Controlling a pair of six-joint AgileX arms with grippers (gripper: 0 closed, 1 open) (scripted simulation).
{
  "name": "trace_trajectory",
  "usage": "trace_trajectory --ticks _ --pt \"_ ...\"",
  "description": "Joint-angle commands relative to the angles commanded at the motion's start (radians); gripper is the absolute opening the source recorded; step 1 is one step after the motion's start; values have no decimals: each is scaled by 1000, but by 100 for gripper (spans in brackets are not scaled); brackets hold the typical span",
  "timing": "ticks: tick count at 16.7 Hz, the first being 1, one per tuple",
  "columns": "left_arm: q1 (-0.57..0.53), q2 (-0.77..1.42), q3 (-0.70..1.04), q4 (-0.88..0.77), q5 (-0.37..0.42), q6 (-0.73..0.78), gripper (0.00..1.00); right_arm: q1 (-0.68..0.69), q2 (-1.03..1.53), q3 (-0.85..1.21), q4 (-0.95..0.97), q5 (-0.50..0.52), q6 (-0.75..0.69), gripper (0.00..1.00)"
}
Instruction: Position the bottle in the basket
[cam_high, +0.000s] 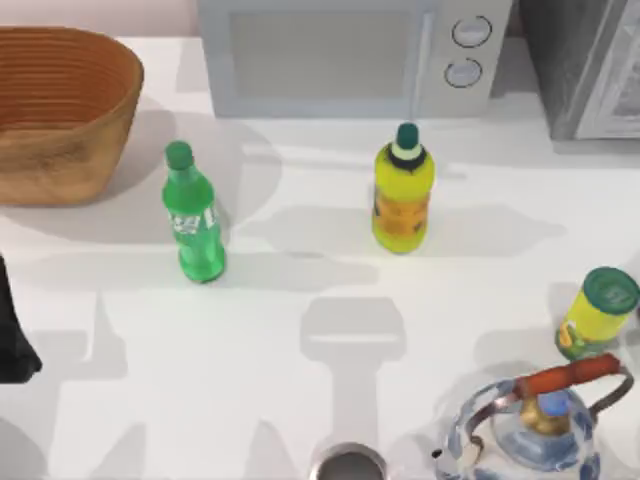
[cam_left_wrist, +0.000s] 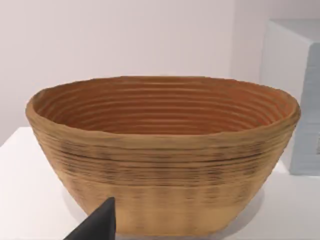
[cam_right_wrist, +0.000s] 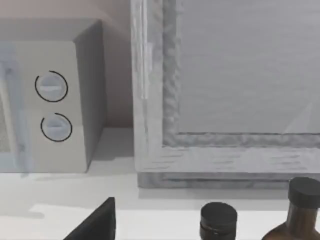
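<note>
White table (cam_high: 300, 400) bears the upright bottle (cam_high: 193, 215) beside the basket (cam_high: 60, 110); neither tool's opening can be told.

Overhead view; wrist views low, table-level.

Green bottle (cam_high: 194, 222); orange-brown ribbed basket (cam_high: 60, 115).

White table (cam_high: 300, 400), pale wall (cam_left_wrist: 125, 35), perhaps pinkish, soft shadows.
</note>
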Motion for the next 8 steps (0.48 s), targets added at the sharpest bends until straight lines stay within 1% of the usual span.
trace_trajectory --ticks 2,4,6,8 --pt "0 0 0 0 0 0 100 0 0 0 0 0 0 100" --pt "-4 31 7 27 23 6 100 0 0 0 0 0 0 100" --pt "-11 105 24 88 70 18 100 0 0 0 0 0 0 100" --pt "-15 222 48 177 134 36 100 0 0 0 0 0 0 100"
